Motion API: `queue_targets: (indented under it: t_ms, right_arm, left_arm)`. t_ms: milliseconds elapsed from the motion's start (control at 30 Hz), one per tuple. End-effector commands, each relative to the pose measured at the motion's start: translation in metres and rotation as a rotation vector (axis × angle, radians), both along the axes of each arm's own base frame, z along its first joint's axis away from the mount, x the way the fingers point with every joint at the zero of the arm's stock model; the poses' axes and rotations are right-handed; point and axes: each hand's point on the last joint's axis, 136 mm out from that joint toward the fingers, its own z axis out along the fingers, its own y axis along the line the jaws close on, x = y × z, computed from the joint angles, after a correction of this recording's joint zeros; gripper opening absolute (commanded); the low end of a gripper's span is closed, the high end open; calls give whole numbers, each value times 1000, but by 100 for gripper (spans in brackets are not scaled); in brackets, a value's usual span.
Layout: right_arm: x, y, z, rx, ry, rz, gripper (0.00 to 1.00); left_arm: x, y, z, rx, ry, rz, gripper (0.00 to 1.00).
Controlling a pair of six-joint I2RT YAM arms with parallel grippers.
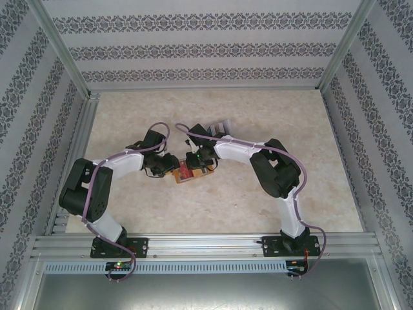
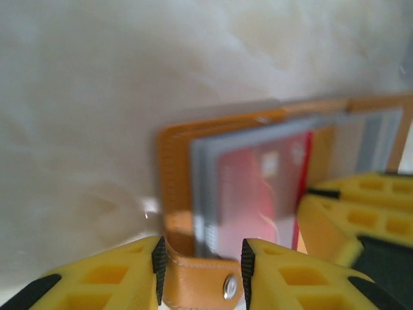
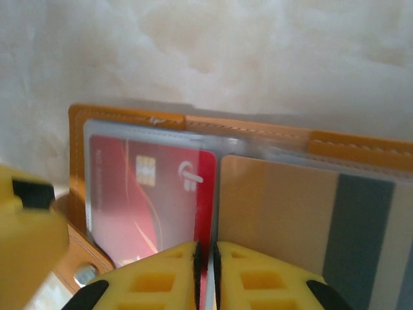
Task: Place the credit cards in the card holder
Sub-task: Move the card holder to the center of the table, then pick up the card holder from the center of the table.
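Lying open on the pale, marbled table [image 1: 129, 123], the flat orange-tan card holder [image 1: 186, 173] is being viewed from above between the left gripper [image 1: 169, 166] and the right gripper [image 1: 199, 166]. Both arms are bending over it and hiding much of it. Thin grey-white loose cards [image 1: 222, 125] are resting fanned behind the right arm, apart from the holder.

From the left wrist, the stitched, leather-like card holder [image 2: 175, 168] is being seen spread, with a glossy red card [image 2: 258, 187] sitting inside its clear pocket [image 2: 201, 194]. The left gripper [image 2: 203, 265] is being held parted, its ribbed black pads either side of the strap tab [image 2: 193, 287] with its metal snap stud [image 2: 230, 286]. Yellow fingers [image 2: 342, 216] of the right gripper are lying against the holder's right half.

From the right wrist, the red card [image 3: 142, 187] is lying pocketed on the left and a tan card [image 3: 277, 213] with a grey stripe on the right. The right gripper [image 3: 206, 258] is being held pinched almost together on a thin pale edge; what that edge belongs to cannot be told.
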Motion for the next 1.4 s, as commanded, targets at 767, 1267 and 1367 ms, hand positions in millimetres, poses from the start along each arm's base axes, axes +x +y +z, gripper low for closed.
queue_targets:
  t_ms: [767,1267,1367]
  right_arm:
    - [-5,6,7,152,79,-59,18]
    - [-7,7,6,159,92,-63,18]
    - [-6,9,7,164,92,-62,18]
  left_arm:
    - [-30,-9,15,332,-56,-409,51]
    - [-28,2,-10,520,4,-471,53]
    - [-28,2,-14,521,7,-460,54]
